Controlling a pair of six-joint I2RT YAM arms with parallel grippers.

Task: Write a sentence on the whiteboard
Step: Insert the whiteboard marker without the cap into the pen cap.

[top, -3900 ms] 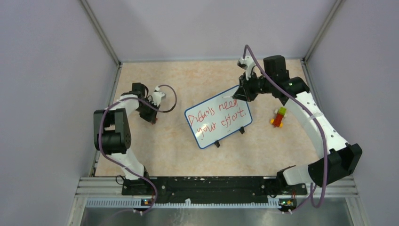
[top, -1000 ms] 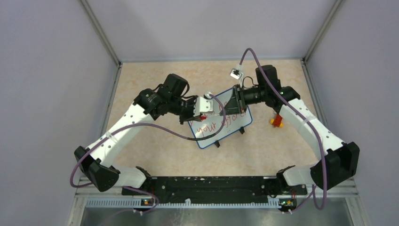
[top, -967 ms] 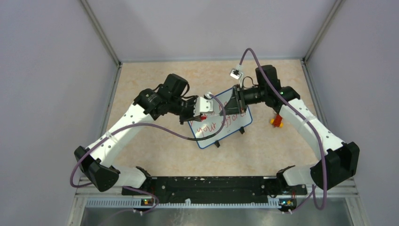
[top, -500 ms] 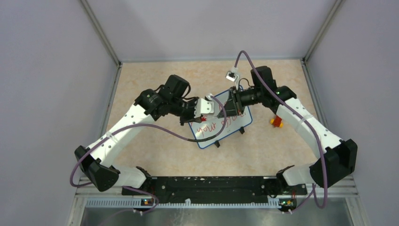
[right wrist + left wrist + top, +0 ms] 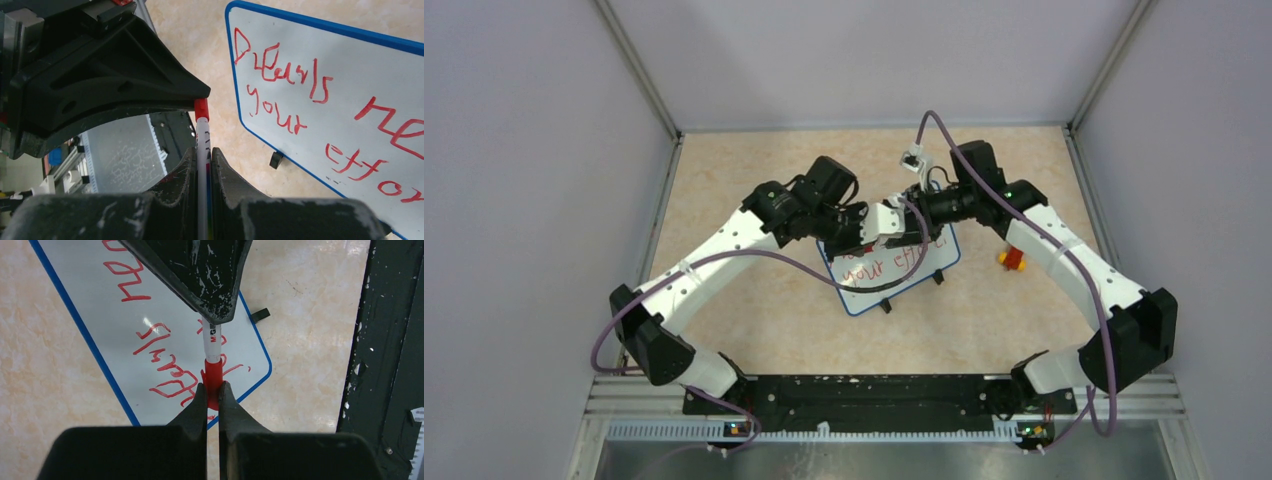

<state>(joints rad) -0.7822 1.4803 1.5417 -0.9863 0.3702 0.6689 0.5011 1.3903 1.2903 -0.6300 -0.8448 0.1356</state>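
Note:
The whiteboard with its blue rim stands tilted on the table's middle, and the red sentence is partly hidden under the two grippers. They meet tip to tip just above it. My left gripper is shut on the marker's red cap. The cap sits on the end of the white barrel. My right gripper is shut on that barrel, with the cap poking into the left gripper's fingers. The sentence reads only in part on the whiteboard.
A small red, yellow and green block stack lies right of the board, partly under the right arm. The board's black feet stick out at its near edge. Grey walls enclose the table, and a black rail runs along the front.
The left arm has swung right with the red cap and the right gripper has come left. Gripper tips now meet over the board, cap on the marker's end.

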